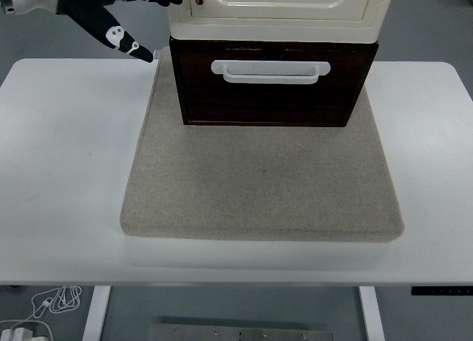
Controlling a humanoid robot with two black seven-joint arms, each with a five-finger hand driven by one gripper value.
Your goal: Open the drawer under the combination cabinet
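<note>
A cream cabinet stands at the back of a beige mat. Under it sits a dark brown drawer with a white bar handle; its front is about flush with the cabinet's face. My left hand hovers at the top left, just left of the cabinet's upper corner, fingers spread and holding nothing. Its thumb points down toward the mat's back left corner. The hand touches neither drawer nor handle. My right arm does not show.
The white table extends left and right of the mat. Cables and a plug lie on the floor below the table's near left edge.
</note>
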